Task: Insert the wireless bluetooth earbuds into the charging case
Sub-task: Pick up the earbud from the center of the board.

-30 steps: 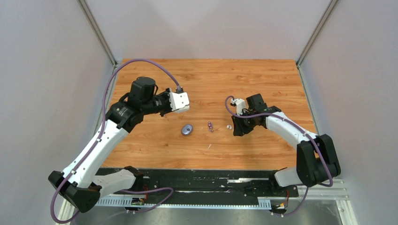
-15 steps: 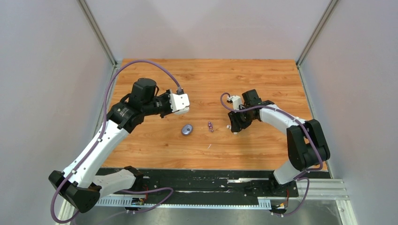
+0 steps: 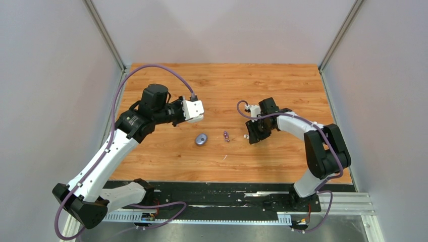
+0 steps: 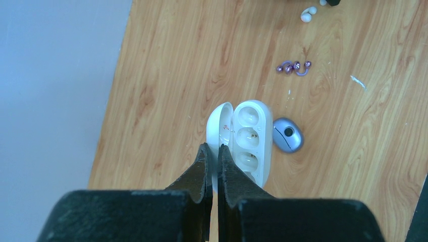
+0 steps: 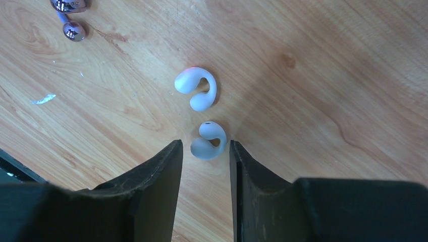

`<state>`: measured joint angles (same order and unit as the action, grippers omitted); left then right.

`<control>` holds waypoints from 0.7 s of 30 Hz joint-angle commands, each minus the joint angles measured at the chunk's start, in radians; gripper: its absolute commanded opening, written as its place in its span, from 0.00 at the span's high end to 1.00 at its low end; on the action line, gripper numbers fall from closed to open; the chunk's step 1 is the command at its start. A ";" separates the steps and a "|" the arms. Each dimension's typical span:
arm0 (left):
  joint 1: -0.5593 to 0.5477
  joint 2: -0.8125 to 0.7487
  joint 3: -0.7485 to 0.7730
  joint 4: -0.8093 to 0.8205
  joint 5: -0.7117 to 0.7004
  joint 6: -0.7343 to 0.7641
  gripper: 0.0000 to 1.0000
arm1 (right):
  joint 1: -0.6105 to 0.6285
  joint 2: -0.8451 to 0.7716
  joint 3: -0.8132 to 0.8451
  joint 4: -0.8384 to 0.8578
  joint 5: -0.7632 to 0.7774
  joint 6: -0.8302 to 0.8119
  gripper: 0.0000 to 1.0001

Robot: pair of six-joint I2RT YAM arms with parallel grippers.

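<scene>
Your left gripper (image 4: 212, 151) is clenched on the open glossy white oval charging case (image 4: 251, 132). Your right gripper (image 5: 205, 144) stands parted, astride one small white hooked earbud (image 5: 201, 149).

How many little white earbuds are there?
2. One white earbud lies on the table between the right gripper tips; the other white earbud lies just beyond it.

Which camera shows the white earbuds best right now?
The right wrist view: both white earbuds lie large and sharp on the table, the nearer one at the tips of the open right end effector. The left wrist view shows them tiny at its top edge; the top external view, only a pale speck beside that end effector.
</scene>
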<state>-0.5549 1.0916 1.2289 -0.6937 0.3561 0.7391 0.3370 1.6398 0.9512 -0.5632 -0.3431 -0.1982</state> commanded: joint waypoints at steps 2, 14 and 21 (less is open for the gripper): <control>-0.005 -0.007 -0.005 0.041 -0.001 -0.012 1.00 | -0.002 0.014 0.026 0.020 -0.016 0.041 0.62; -0.005 -0.005 -0.013 0.048 -0.002 -0.009 1.00 | -0.003 0.025 0.011 0.022 0.015 0.037 0.61; -0.005 -0.005 -0.019 0.046 0.004 -0.016 1.00 | -0.003 0.011 -0.004 0.023 0.035 0.023 0.54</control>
<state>-0.5549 1.0939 1.2102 -0.6762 0.3550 0.7387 0.3374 1.6608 0.9512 -0.5598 -0.3462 -0.1692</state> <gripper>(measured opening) 0.017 0.455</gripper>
